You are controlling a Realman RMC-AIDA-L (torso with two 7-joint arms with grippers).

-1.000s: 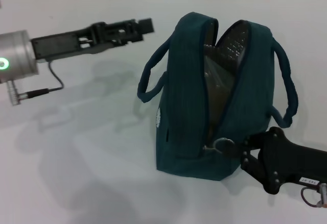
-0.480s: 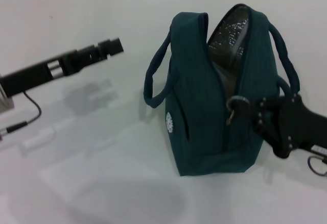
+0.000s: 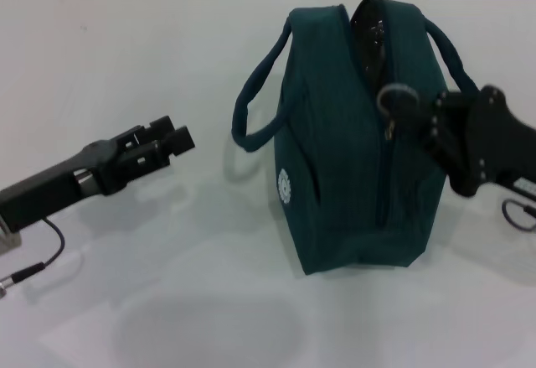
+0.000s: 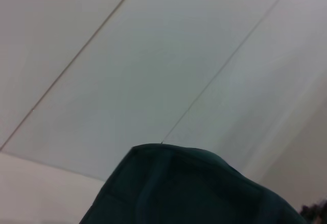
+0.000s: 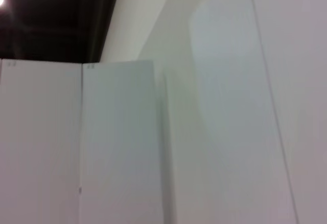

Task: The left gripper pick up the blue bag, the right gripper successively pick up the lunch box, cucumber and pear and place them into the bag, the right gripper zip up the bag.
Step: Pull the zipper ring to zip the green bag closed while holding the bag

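Note:
The blue bag (image 3: 352, 175) stands upright on the white table (image 3: 167, 49), its white logo (image 3: 286, 188) facing me. Its zip is shut along most of its length, and a short gap at the top (image 3: 371, 33) still shows foil lining. My right gripper (image 3: 423, 121) is high on the bag's right side, shut on the round zipper ring (image 3: 394, 98). My left gripper (image 3: 174, 133) hovers low over the table, left of the bag and apart from it, open and holding nothing. The bag's fabric top (image 4: 194, 188) shows in the left wrist view. The lunch box, cucumber and pear are hidden.
Two loop handles stick out from the bag, one on the left (image 3: 251, 108) and one on the right (image 3: 448, 45). A cable (image 3: 38, 263) trails from the left arm near the table's front left. The right wrist view shows wall panels and a dark ceiling with a light.
My right gripper has pulled the zipper ring up along the bag, closing most of the opening. The bag now stands straighter. My left gripper has dropped lower and drawn back to the left.

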